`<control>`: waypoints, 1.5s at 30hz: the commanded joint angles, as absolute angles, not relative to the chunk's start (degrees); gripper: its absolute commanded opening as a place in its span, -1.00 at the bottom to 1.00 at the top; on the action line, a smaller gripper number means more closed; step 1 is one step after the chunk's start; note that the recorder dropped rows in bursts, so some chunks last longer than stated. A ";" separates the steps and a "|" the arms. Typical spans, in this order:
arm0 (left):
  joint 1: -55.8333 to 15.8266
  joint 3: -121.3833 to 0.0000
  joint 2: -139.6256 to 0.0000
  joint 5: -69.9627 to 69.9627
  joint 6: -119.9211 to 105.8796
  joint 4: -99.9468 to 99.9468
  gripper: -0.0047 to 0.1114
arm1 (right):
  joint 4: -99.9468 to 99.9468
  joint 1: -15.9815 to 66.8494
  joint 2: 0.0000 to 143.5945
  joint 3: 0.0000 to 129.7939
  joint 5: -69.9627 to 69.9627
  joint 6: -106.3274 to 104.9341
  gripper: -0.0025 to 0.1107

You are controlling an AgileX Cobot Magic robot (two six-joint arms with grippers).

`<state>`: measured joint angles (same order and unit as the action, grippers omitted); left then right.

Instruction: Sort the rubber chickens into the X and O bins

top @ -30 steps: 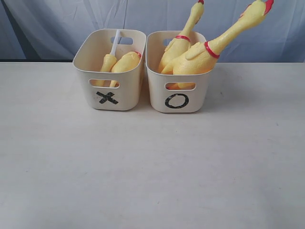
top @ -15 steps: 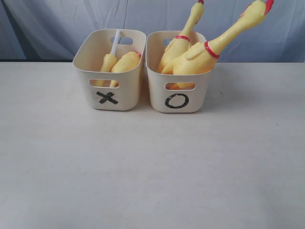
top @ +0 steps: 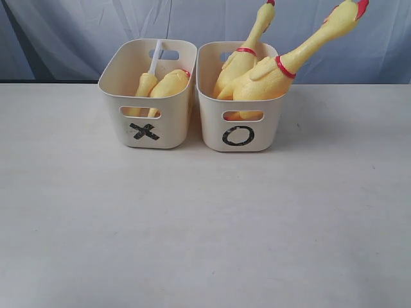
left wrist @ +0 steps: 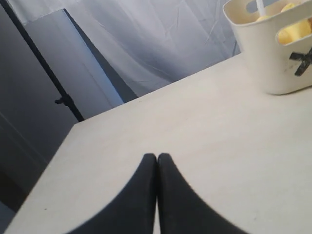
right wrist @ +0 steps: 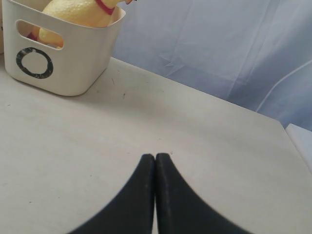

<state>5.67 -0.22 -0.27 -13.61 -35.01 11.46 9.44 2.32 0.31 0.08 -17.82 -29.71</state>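
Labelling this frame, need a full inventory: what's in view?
X bin: 1, cream, back of table.
O bin: 1, cream, beside X bin.
whole chickens: 2, yellow and red, in O bin.
headless body: 1, yellow, in X bin.
slim fragment: 1, yellow with white tube, in X bin.
table: 1, off-white, under both bins.
backdrop: 1, pale cloth, behind table.
left gripper: 1, black, over bare table, jaws shut.
right gripper: 1, black, over bare table, jaws shut.

Exterior faces X bin (top: 173,126), O bin (top: 212,128) head-on; low wrist views share one each.
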 commanded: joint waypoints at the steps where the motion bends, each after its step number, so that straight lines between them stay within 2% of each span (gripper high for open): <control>1: 5.62 0.00 0.00 -14.22 -34.51 19.84 -0.92 | 9.51 2.05 0.00 0.00 -17.32 -29.76 -0.96; 10: 5.62 0.00 0.00 -13.53 -33.93 19.83 -0.92 | 9.51 2.05 0.00 0.00 -17.32 -29.76 -0.96; 18: 5.62 0.00 0.00 -13.81 -8.89 20.05 -0.92 | 9.51 2.05 0.00 0.00 -17.32 -29.76 -0.96; 32: 5.62 0.00 0.00 -13.70 -9.19 15.25 -0.92 | 9.51 2.05 0.00 0.00 -17.19 -29.76 -0.96; 38: 5.62 0.00 0.00 -13.31 -9.19 2.51 -0.92 | 9.65 2.05 0.00 0.00 -17.18 -29.33 -0.96; 45: 5.62 0.00 0.00 -13.09 -9.19 0.31 -0.92 | 9.65 2.05 0.00 0.00 -17.18 -14.98 -0.96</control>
<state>5.67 -0.22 -0.27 -14.09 -9.46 1.04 9.44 2.32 0.31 0.08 -17.82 -20.41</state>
